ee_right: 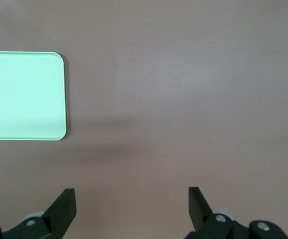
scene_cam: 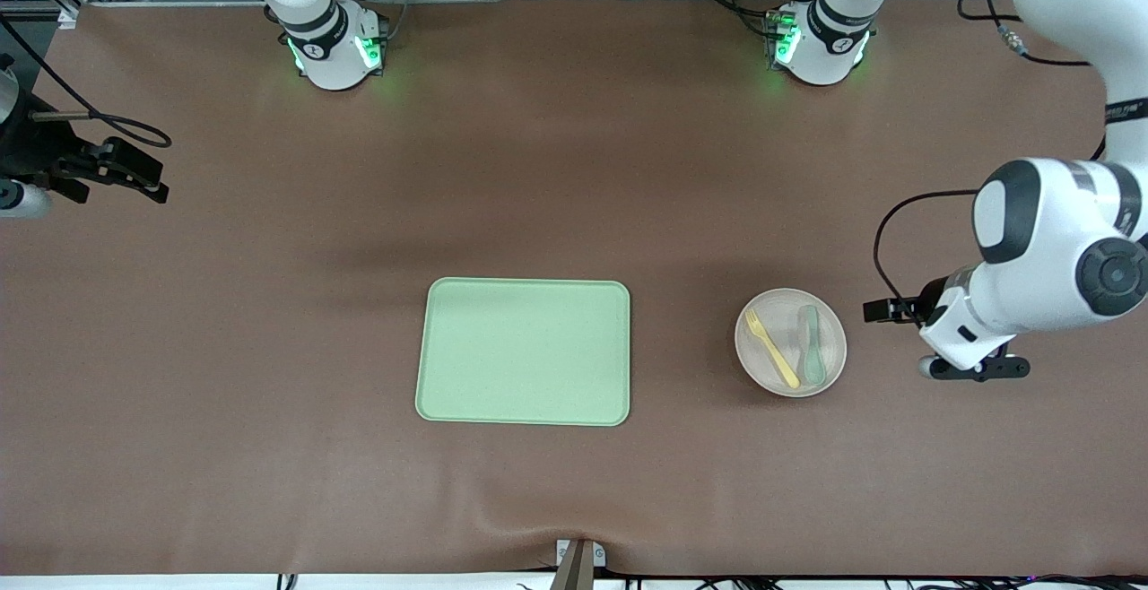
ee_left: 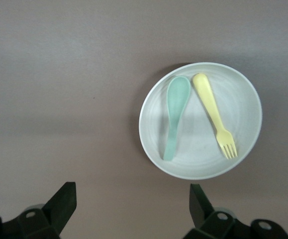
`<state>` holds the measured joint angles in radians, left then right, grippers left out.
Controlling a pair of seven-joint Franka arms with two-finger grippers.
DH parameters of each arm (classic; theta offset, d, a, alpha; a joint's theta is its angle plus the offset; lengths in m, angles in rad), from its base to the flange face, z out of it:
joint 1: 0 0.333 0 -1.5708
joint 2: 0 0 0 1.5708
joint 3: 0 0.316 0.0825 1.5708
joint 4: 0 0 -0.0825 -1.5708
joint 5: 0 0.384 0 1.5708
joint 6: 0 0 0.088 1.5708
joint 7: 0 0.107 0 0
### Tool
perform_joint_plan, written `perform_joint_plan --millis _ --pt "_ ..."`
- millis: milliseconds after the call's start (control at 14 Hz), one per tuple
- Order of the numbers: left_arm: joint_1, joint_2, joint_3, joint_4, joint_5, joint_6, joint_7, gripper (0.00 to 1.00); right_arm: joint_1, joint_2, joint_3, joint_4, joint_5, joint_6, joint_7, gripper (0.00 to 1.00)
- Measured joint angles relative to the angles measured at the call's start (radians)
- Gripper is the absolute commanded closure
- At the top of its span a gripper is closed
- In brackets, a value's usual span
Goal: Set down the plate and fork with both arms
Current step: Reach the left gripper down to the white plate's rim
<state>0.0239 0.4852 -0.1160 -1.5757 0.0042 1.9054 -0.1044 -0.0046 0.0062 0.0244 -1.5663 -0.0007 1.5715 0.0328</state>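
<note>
Both grippers spread wide and empty, nothing yet moved to the tray.

The small round off-white plate (scene_cam: 791,342) sits on the brown table toward the left arm's end, well apart from the rectangular light-green tray (scene_cam: 524,351); on it lie the slim yellow plastic fork (scene_cam: 771,348) and a grey-green spoon (scene_cam: 812,345), close side by side, the spoon's bowl by the fork's handle end. The left gripper (ee_left: 133,211) hangs over bare table just beside the plate, fingers released and holding nothing; the right gripper (ee_right: 132,210) waits over the right arm's end of the table, likewise wide apart and empty. The likely slip: a pinch aimed at the fork could catch or nudge the spoon (they lie very close), or skid off the thin handle against the plate's shallow curve. Lifting the plate by its rim could tip it and send both utensils sliding.
</note>
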Motion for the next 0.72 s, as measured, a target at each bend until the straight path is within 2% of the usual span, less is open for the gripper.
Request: perform_joint_plan --millis 717 --pt "-0.001 0.172 -0.001 -0.033 0.054 0.15 0.004 0.0 0.0 0.0 0.0 -0.001 0.0 0.0 0.0 0.0"
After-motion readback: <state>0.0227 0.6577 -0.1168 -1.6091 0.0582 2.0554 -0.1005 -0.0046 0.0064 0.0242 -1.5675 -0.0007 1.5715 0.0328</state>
